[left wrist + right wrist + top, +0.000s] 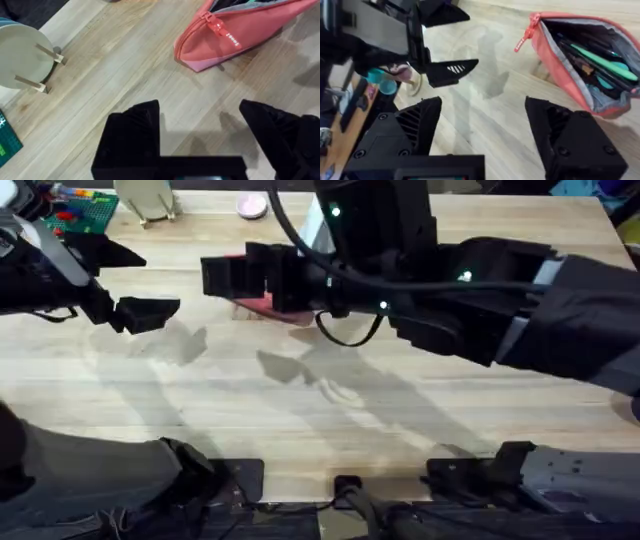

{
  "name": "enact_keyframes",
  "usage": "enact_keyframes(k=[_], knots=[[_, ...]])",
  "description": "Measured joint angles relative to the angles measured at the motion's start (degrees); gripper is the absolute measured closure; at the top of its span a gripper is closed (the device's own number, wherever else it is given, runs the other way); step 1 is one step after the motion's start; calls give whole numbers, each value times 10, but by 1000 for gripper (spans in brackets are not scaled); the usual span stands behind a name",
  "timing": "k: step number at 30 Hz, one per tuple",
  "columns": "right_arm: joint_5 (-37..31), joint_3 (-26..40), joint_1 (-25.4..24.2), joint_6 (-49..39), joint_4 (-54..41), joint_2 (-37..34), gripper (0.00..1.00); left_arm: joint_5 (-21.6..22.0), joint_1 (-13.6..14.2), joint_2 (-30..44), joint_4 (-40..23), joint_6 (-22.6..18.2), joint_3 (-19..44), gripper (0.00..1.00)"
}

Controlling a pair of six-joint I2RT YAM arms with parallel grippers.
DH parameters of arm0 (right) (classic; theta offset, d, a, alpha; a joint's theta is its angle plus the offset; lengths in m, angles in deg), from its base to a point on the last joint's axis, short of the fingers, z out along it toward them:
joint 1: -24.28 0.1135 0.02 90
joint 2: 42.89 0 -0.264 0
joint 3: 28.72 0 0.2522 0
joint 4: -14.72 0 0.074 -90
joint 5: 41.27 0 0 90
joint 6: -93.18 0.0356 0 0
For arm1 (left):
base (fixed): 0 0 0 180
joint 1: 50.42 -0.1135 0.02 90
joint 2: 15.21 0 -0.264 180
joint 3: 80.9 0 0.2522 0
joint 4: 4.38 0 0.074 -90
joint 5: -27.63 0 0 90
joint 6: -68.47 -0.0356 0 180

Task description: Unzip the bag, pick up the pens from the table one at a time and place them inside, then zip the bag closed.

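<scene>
I see the bag (585, 60) lying on the table (300, 420) with its zipper open. The green pen (602, 62) lies inside it against the grey lining, among other dark, slim items I cannot identify. The red zipper pull (216, 23) sits at the closed end of the bag. My left gripper (200, 137) hangs above bare wood near that end, fingers spread wide apart and holding nothing. My right gripper (485, 135) hangs just beside the bag's open mouth, fingers likewise spread wide and empty. In the overhead view the right arm (450, 290) reaches across the middle and covers most of the bag.
</scene>
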Motion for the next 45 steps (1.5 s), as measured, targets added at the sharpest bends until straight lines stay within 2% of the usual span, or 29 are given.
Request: enact_keyframes(k=[14, 23, 24, 30, 45], knots=[[-9, 8, 11, 50, 61, -62, 6, 0, 0, 0, 0, 0, 0, 8], [-11, 104, 26, 53, 58, -148, 6, 0, 0, 0, 0, 0, 0, 8], [-16, 138, 27, 53, 58, -180, 6, 0, 0, 0, 0, 0, 0, 8], [-33, 191, 27, 59, 57, -238, 6, 0, 0, 0, 0, 0, 0, 8], [-105, 196, 28, 148, 32, -258, 6, 0, 0, 0, 0, 0, 0, 7]])
